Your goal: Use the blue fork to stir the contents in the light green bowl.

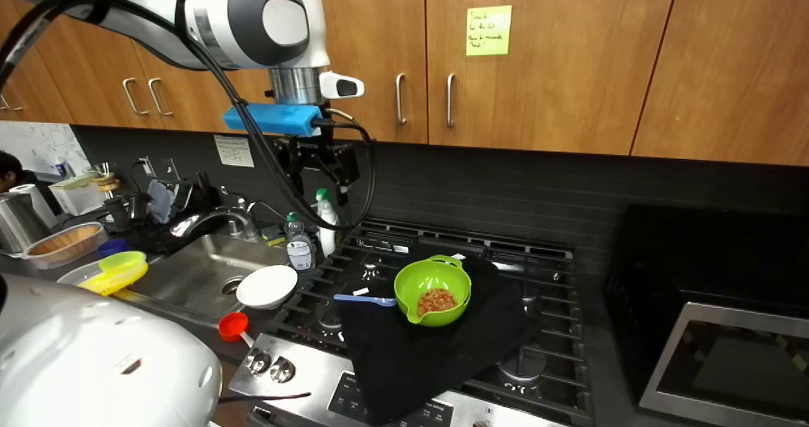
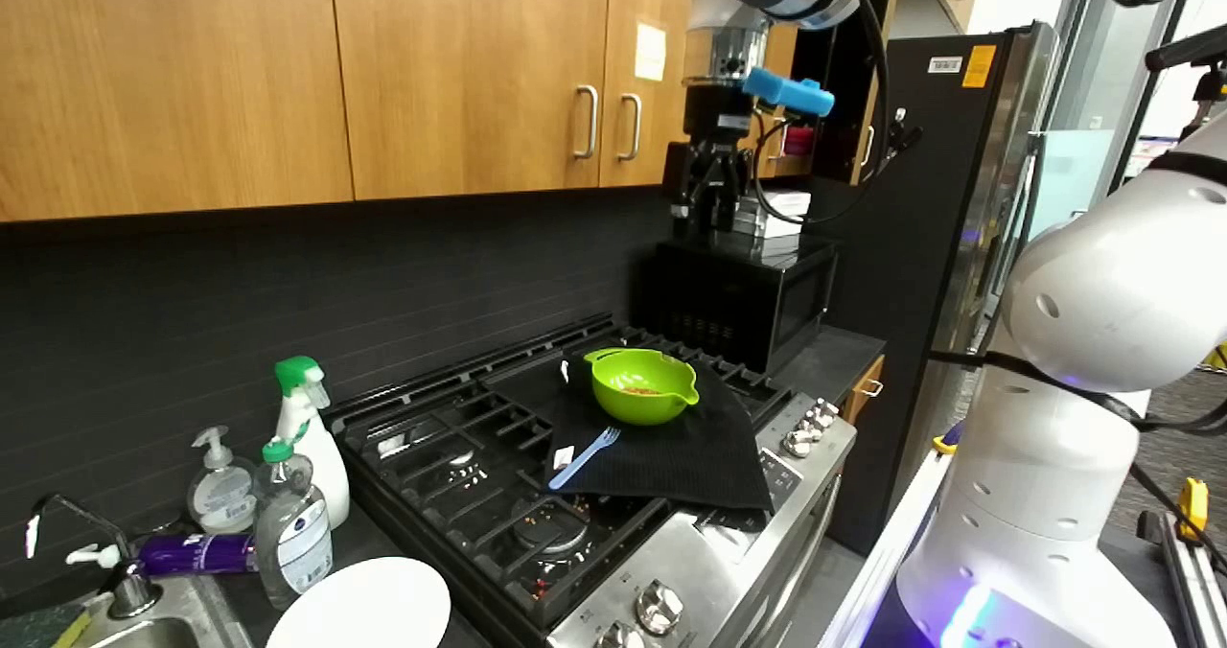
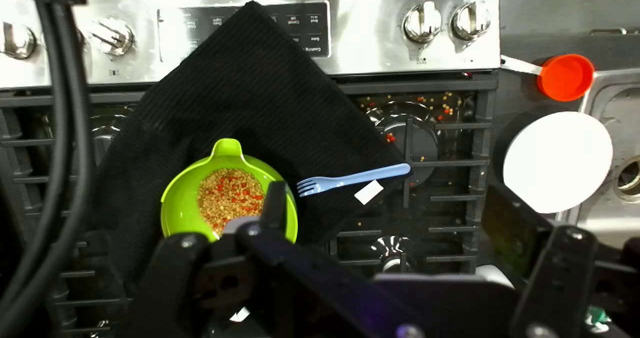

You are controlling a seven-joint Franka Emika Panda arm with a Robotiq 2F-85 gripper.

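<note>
Just left of the light green bowl [image 1: 414, 278], the blue fork [image 3: 355, 177] lies flat on a dark cloth [image 1: 423, 364], its tines beside the bowl but apart from it, its handle running to the cloth's left edge, a placing that probably keeps it free for a grip. A heap of brown and reddish bits [image 3: 227, 193] sits inside the bowl, with no tool in it; the spout faces the near side. The cloth, draped over the bars of a stove [image 3: 370, 33], likely gives bowl and fork a flatter, less slippery footing. A white scrap [image 3: 369, 192] lies by the handle's far side. High above, the gripper [image 3: 387, 198] hangs spread wide and holds nothing, a spread that would suit straddling the handle; picking up the fork looks to be the step ahead, and so slim a tool may call for a grasp made right at the cloth. Farther left, a red-orange scoop [image 1: 232, 326] and a white dish [image 1: 268, 286] lie by the sink [image 1: 189, 282]; at the right stands a microwave [image 1: 733, 357].
</note>
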